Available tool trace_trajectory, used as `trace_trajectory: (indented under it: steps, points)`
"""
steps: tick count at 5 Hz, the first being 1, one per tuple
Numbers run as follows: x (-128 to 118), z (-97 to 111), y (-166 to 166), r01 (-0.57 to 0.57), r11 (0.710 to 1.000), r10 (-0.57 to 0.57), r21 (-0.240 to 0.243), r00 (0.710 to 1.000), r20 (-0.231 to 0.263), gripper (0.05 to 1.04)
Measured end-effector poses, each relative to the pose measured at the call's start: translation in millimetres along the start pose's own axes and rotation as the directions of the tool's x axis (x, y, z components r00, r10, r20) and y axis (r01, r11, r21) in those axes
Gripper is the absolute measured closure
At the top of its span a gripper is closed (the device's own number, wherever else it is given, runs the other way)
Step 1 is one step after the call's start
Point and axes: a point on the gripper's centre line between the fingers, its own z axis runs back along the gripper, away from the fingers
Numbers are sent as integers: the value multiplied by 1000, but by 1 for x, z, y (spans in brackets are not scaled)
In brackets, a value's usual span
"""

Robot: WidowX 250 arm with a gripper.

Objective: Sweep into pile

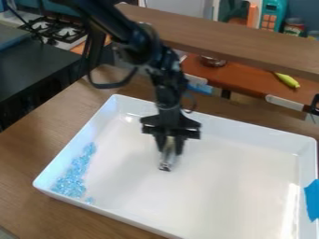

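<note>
Light-blue bits (73, 175) are being seen in a loose, long spread inside the white tray (124, 219), along its left side in the view, with a few lying near the tray's near left corner. Over the tray's middle, well apart from the bits, the black gripper (166, 164) is being held pointing down. A pale, shiny piece (167, 156) is being shown at its lower end; how far the gripper is open, and whether that piece is being gripped, cannot be told. The tray is being supported by a wooden table (25, 140), and blue tape (313, 200) is being borne by the tray's right side. Beyond the tray, a raised wooden board (237, 39), a yellow-green object (287, 80) and a stove (56, 29) are being seen.
</note>
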Motion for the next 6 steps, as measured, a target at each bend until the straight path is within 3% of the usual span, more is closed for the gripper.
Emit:
trace_trajectory:
  steps: [4, 5, 6]
  points:
    - [-39, 10, 123, -68, 998, 69, -10, 997, 37, 701]
    - [-48, 13, 130, -12, 999, 10, 34, 999, 52, 701]
    - [-53, 27, 127, -39, 999, 37, 26, 997, 64, 701]
